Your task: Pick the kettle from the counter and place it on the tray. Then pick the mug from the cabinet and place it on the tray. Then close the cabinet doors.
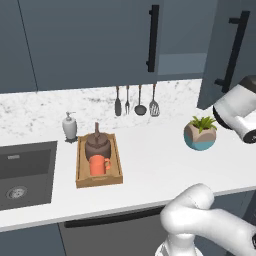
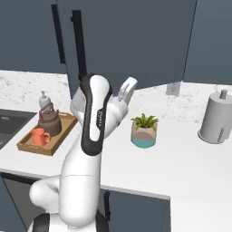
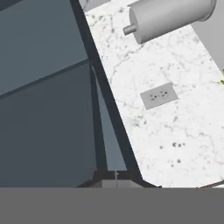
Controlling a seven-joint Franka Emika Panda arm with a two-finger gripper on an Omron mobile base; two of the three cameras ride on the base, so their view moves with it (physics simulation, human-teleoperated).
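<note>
Left base view shows the squat dark-brown kettle [image 1: 97, 144] and small orange mug [image 1: 99, 165] already in the light-brown wooden tray [image 1: 79, 165] on the white marbled desk [image 1: 150, 165]. Your claw [image 2: 128, 87] is pinched empty beside the slate-blue cabinet door [image 2: 131, 41]; a glancing push could slip off its edge.

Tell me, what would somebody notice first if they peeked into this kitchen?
Probably the big white robot arm rising in front of the counter, its gripper shut and lifted by an open cabinet door. Next, the bright orange mug sitting with the kettle in the tray, left of a small potted plant.
</note>
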